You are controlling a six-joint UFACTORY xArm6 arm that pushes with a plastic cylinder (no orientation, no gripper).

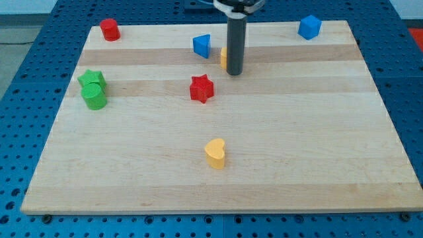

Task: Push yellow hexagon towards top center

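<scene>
The yellow hexagon [224,57] lies near the view's top centre, mostly hidden behind the dark rod; only its left edge shows. My tip [235,73] rests on the board just right of and slightly below the hexagon, touching or nearly touching it. A blue triangular block [202,45] sits just left of the hexagon. A red star [201,88] lies below and left of my tip.
A yellow heart [215,153] sits at lower centre. A red cylinder [110,29] is at top left, a blue cube [309,26] at top right. A green star [91,80] and green cylinder [94,96] touch at the left edge. The wooden board [317,145] ends on blue pegboard.
</scene>
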